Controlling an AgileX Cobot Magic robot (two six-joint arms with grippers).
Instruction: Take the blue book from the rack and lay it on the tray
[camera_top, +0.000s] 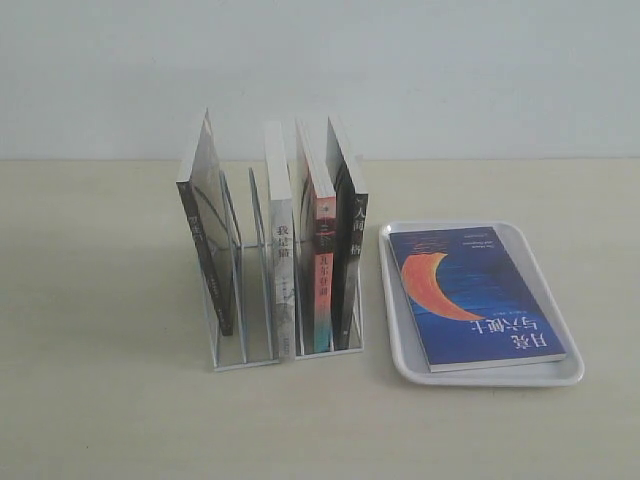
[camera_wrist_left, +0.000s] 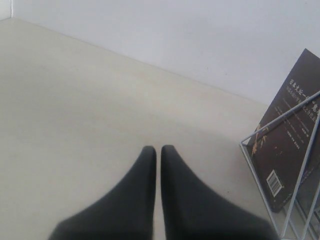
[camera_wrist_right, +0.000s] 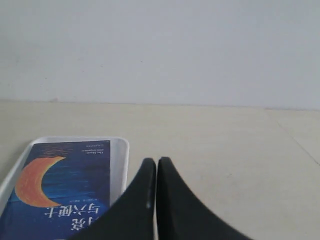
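Observation:
The blue book (camera_top: 472, 292) lies flat, cover up with its orange crescent showing, inside the white tray (camera_top: 395, 330) to the right of the rack. The white wire rack (camera_top: 245, 350) stands mid-table and holds several upright books. No arm shows in the exterior view. In the right wrist view the blue book (camera_wrist_right: 60, 187) and the tray (camera_wrist_right: 119, 160) lie beside my right gripper (camera_wrist_right: 157, 161), which is shut with nothing in it. My left gripper (camera_wrist_left: 158, 149) is shut and empty over bare table, apart from the rack (camera_wrist_left: 280, 165).
Left in the rack are a dark-covered book (camera_top: 205, 235) at its left end, a white-spined book (camera_top: 282, 255), a book with a red-and-teal spine (camera_top: 322, 270) and a black-spined book (camera_top: 355, 260). A pale wall runs behind the beige table.

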